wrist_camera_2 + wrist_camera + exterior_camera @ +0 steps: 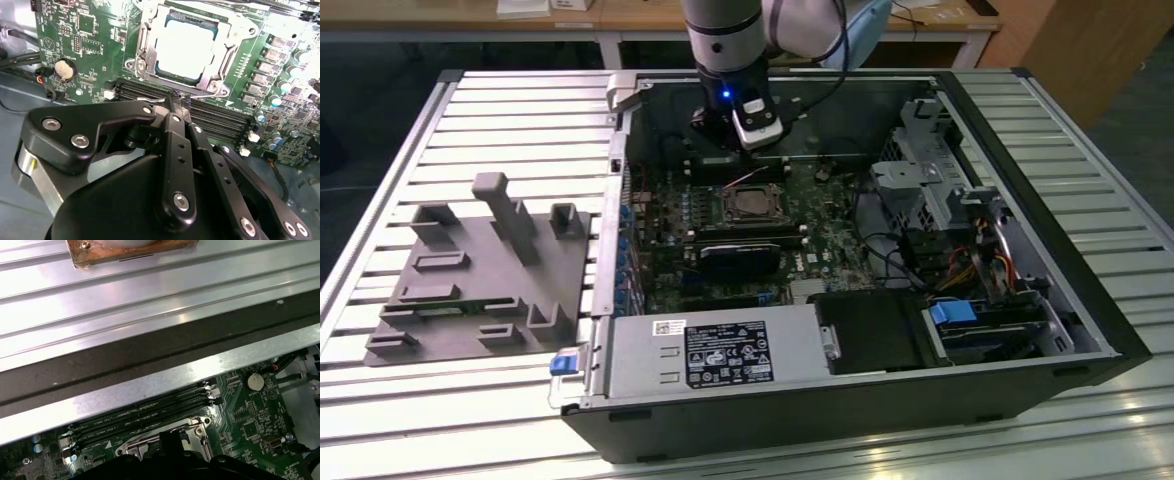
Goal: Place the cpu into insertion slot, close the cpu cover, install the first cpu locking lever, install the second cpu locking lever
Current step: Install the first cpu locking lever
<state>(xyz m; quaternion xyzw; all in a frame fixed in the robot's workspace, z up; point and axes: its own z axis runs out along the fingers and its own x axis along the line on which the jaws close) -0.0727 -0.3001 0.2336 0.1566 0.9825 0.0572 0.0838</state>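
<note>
text: none legible | power supply label (728, 357): print too small

Open-topped black computer case (854, 425), exterior view, clear drop onto silver-rimmed square socket (750, 203), black pincer (177, 98) crowding its 12 o'clock, black rounded cooler block (736, 258) at 6, silvery drive cage (921, 175) and tangled black cables (887, 255) at 3, silvery case wall (619, 170) at 9.

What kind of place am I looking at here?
Probably a robotics lab or test bench: a robot arm reaches into an opened computer case lying on a slatted aluminium table, with a grey fixture plate beside it and wooden desks behind.
</note>
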